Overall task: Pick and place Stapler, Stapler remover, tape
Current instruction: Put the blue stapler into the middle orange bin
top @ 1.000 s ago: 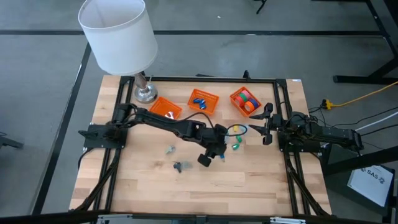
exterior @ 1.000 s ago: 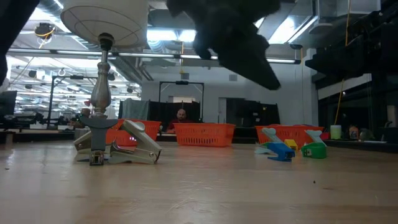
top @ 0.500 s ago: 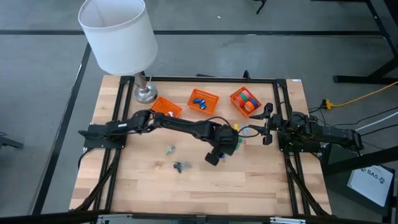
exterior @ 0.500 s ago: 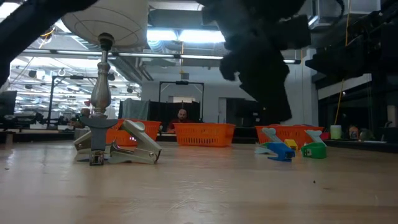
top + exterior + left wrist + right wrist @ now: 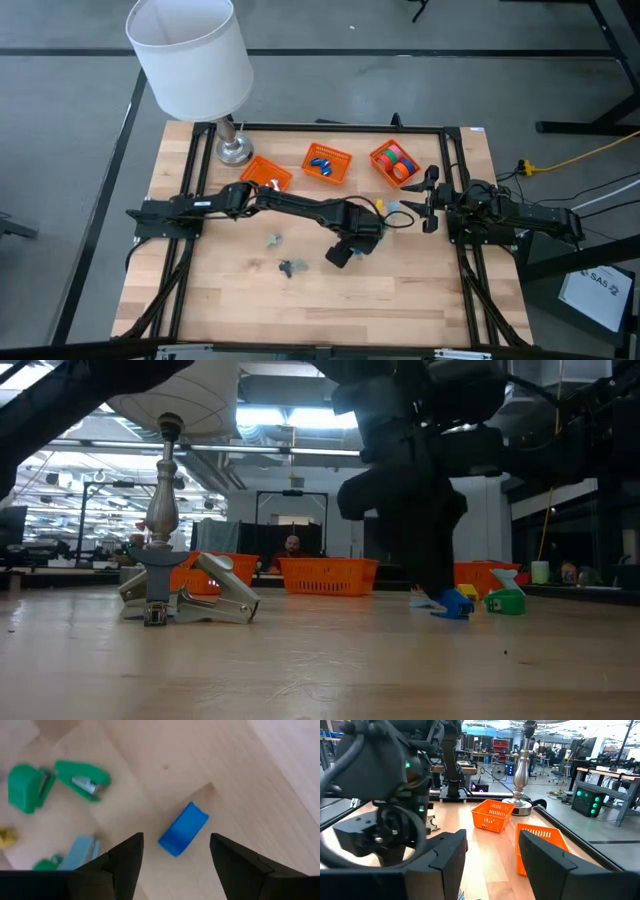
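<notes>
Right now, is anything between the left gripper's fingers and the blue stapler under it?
Nothing. In the left wrist view the open left gripper hangs over the blue stapler, with only bare table around it; the green stapler lies off to one side.

Both arms are dark, almost black, built of rounded jointed segments with thin black cables looped along them. The left gripper ends in two flat, wedge-shaped black fingers. A small green light glows on the left arm's housing.
</notes>
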